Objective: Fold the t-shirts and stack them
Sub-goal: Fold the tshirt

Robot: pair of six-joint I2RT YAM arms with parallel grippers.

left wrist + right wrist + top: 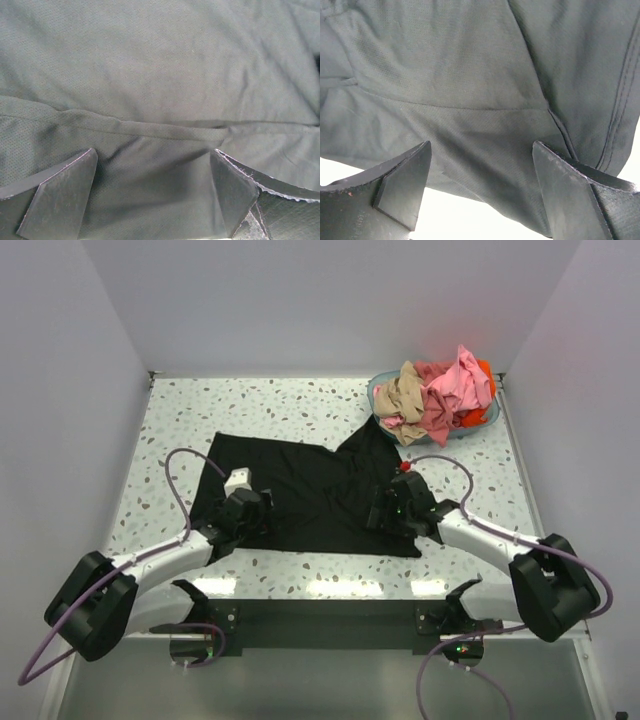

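Large plain black cloth t-shirt (310, 485) lies spread centrally on the speckled white surface (200, 410), left hand (240, 512) and right hand (388, 508) low over it, fingers apart; best to pinch matching edges cleanly and lift evenly.

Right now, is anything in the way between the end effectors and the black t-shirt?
Nothing visible. The open left end effector and right end effector sit just over the black t-shirt, only cloth below them.

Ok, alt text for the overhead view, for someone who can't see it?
A black t-shirt lies spread on the speckled table, with the left gripper and right gripper, both open, over its near half. At the far right, a teal basket holds pink, tan and orange shirts.
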